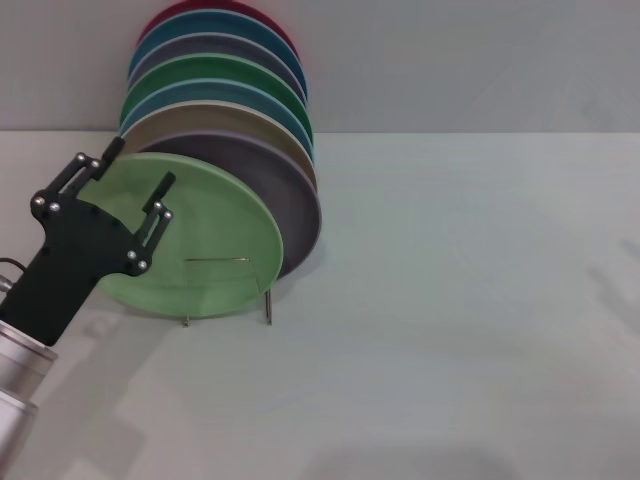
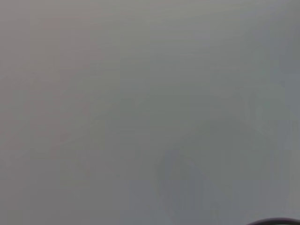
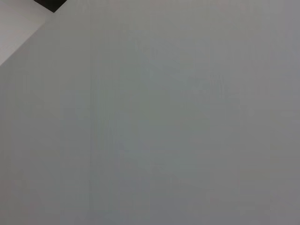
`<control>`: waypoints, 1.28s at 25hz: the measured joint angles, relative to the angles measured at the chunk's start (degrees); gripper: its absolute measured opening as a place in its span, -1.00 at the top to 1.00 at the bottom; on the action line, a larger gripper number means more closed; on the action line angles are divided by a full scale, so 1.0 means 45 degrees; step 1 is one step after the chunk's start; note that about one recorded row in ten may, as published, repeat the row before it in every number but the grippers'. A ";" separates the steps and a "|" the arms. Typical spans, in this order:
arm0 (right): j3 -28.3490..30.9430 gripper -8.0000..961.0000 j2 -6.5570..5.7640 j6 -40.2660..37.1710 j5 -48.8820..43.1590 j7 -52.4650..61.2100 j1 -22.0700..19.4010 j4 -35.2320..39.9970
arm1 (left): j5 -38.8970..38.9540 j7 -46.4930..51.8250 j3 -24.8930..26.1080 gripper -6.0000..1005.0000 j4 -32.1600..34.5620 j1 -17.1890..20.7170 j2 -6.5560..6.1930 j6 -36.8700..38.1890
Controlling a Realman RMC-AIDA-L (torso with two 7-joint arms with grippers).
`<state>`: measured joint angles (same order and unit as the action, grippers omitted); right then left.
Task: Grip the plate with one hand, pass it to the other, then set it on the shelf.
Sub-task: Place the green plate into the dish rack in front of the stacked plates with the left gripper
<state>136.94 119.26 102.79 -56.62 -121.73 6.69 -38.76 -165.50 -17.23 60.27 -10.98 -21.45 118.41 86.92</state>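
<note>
The pale mint-green plate [image 1: 215, 240] stands upright at the front of a row of plates in the metal wire rack [image 1: 268, 306], whose thin legs show under it. My left gripper [image 1: 134, 170], slim and black, is open at the plate's upper left rim. One finger [image 1: 104, 155] is past the rim and the other [image 1: 160, 192] is in front of the plate's face. I cannot tell whether they touch the plate. My right gripper is out of view. The wrist views show only bare surface.
Behind the mint plate stand several more plates: a dark lilac-grey one [image 1: 300, 205], a beige one, blue ones, a darker green one [image 1: 215, 72] and a red one at the back. The pale table [image 1: 450, 300] stretches to the right and front.
</note>
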 joint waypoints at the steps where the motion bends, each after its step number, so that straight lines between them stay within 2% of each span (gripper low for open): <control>1: -0.0007 -0.45 0.0000 -0.0001 0.0002 0.0001 -0.0005 0.0000 | 0.0000 -0.0097 -0.0077 0.03 0.0000 0.0001 0.0004 0.0000; 16: -0.0043 -0.45 0.0020 0.0099 0.0005 0.0034 -0.0082 0.0000 | -0.0003 -0.0835 -0.0907 -0.01 -0.0681 -0.0238 0.0085 -0.1056; 25: -0.0042 -0.45 0.0035 0.0100 0.0023 -0.0014 -0.0064 0.0000 | -0.0008 -0.2787 -0.2230 -0.01 -0.2152 0.0488 0.0087 -0.1052; 28: -0.0042 -0.45 0.0031 0.0100 0.0024 -0.0042 -0.0044 0.0000 | -0.0001 -0.2799 -0.2205 -0.01 -0.2829 0.0802 0.0062 -0.0944; 30: -0.0042 -0.45 0.0029 0.0099 0.0025 -0.0091 -0.0044 0.0001 | 0.0028 -0.2793 -0.1825 -0.01 -0.3356 0.1165 0.0044 -0.0682; 32: -0.0015 -0.45 0.0042 0.0096 0.0043 -0.0298 -0.0073 0.0051 | 0.0243 -0.2463 -0.0943 -0.01 -0.3831 0.1682 0.0080 -0.0090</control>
<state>136.88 119.45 103.22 -56.42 -123.07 6.36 -38.53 -164.40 -28.31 56.03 -28.22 -13.88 118.77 86.52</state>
